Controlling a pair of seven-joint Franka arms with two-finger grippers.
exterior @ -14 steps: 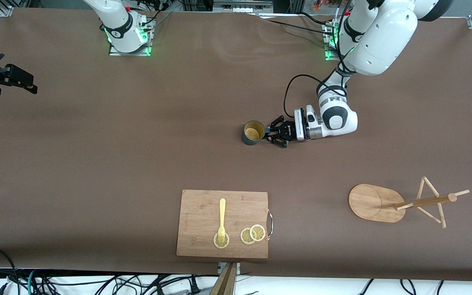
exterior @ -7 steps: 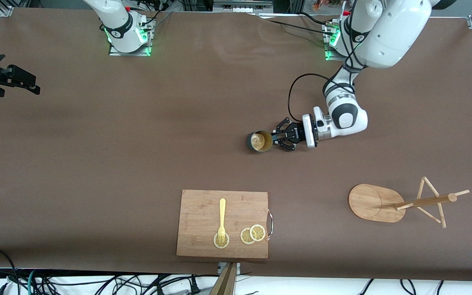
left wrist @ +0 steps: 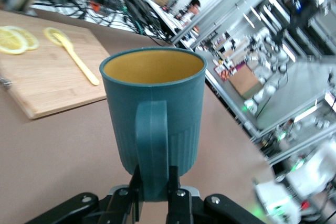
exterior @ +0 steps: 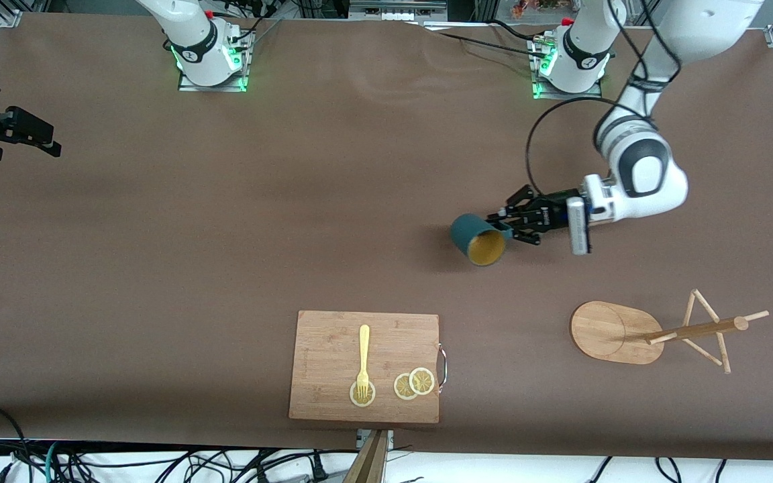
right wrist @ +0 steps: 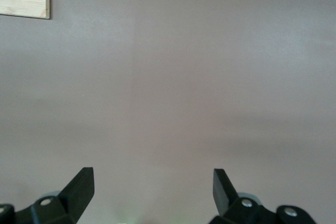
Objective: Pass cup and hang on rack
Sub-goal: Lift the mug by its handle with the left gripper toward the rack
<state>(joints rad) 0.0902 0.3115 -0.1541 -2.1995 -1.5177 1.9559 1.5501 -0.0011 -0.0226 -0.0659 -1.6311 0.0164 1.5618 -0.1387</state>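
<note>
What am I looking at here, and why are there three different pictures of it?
Two white robot arms stand at a brown table. One picture looks down from a high camera facing them; the other two come from cameras on the arms' wrists. The left gripper is shut on the loop handle of a ribbed dark teal mug, held tipped in the air over bare table; its wrist camera sees that mug close up. The right gripper waits, open, at the right arm's end. On the table are a light wooden mug tree, and a rectangular wooden cutting board carrying a yellow fork and lemon slices.
</note>
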